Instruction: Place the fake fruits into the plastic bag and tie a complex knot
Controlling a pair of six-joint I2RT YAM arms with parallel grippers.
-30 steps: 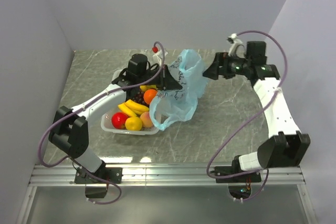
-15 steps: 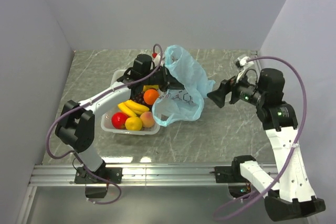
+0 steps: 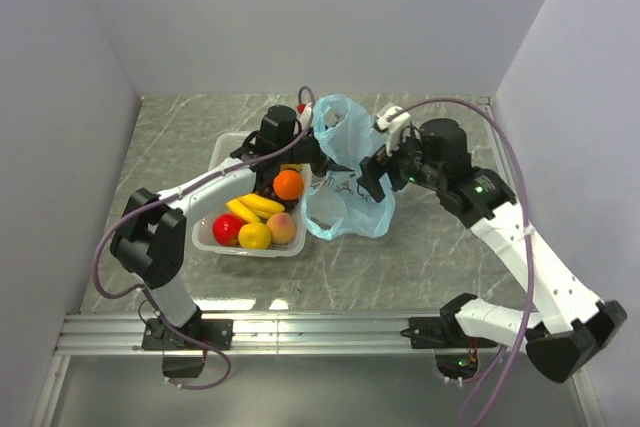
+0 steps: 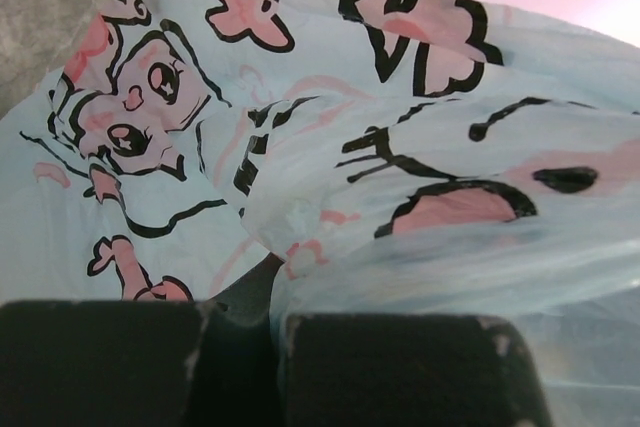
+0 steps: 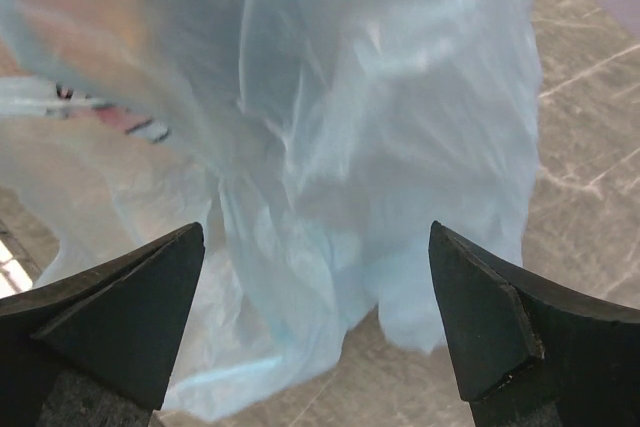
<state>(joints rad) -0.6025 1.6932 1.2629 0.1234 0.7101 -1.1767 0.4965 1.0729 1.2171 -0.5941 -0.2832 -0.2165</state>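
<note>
The light-blue plastic bag [image 3: 350,162] with printed pictures hangs just right of the white basket [image 3: 216,152]. My left gripper [image 3: 313,151] is shut on the bag's upper left edge. In the left wrist view the film [image 4: 400,117] runs down between the closed fingers [image 4: 400,367]. My right gripper [image 3: 373,177] is open against the bag's right side, and its wrist view shows the bag [image 5: 380,97] in front of the spread fingers [image 5: 120,317] with nothing between them. The fake fruits lie in the basket: orange [image 3: 289,184], bananas [image 3: 255,206], apple [image 3: 226,229], lemon [image 3: 255,237], peach [image 3: 282,227].
Grey marbled tabletop [image 3: 420,247] stretches right of and in front of the bag. Pale walls close in on the left, back and right. A metal rail [image 3: 320,332] carrying both arm bases runs along the near edge.
My right arm has swung in from the right until its open jaws reach the bag. The left gripper has shifted the held bag edge slightly right.
</note>
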